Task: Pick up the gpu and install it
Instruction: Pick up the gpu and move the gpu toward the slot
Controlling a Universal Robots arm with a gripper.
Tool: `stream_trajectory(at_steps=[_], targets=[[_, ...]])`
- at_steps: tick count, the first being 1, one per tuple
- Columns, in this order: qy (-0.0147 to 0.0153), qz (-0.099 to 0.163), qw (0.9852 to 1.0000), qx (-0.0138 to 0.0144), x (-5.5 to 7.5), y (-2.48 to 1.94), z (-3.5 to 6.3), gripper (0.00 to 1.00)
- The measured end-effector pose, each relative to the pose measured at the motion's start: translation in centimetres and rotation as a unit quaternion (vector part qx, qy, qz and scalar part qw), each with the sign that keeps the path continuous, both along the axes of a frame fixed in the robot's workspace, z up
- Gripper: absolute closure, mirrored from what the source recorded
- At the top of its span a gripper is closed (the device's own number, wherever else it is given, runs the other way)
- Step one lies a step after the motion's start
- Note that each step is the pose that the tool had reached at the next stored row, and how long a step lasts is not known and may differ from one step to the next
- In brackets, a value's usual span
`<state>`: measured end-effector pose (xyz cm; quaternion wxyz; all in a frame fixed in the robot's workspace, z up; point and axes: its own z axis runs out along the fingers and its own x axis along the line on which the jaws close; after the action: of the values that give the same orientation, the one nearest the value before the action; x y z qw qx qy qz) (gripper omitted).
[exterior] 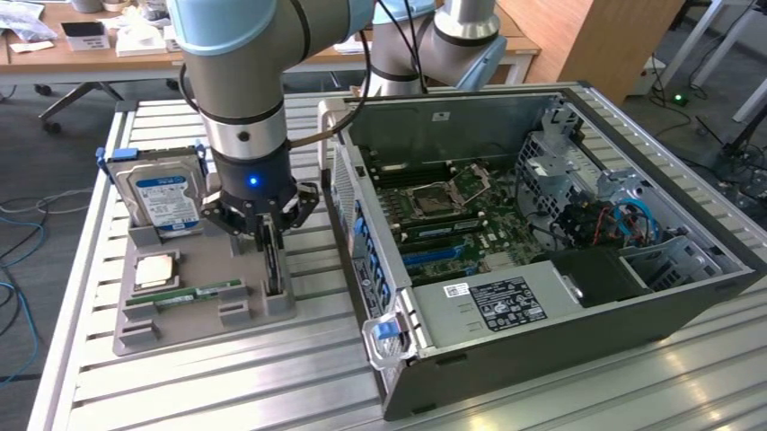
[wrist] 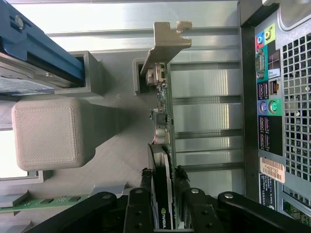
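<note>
Gpu (wrist: 163,116) stands on edge, bracket (wrist: 167,41) toward hard drive (wrist: 39,53).

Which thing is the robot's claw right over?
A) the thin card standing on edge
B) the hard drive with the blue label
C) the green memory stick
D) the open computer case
A: the gripper is down over the gpu, the thin card standing on edge in the gray holder, beside the hard drive.

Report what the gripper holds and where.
The gripper pinches the graphics card across its top edge, away from the metal bracket; card not yet lifted from its holder.
</note>
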<state>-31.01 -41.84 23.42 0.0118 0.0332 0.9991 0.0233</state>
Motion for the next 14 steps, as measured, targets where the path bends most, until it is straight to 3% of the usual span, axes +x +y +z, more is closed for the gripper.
stream_trajectory(at_steps=[11, 14], targets=[[0.0, 0.0, 1.0, 0.0, 0.0, 0.0, 0.0, 0.67], [0.0001, 0.0, 1.0, 0.0, 0.0, 0.0, 0.0, 0.73]])
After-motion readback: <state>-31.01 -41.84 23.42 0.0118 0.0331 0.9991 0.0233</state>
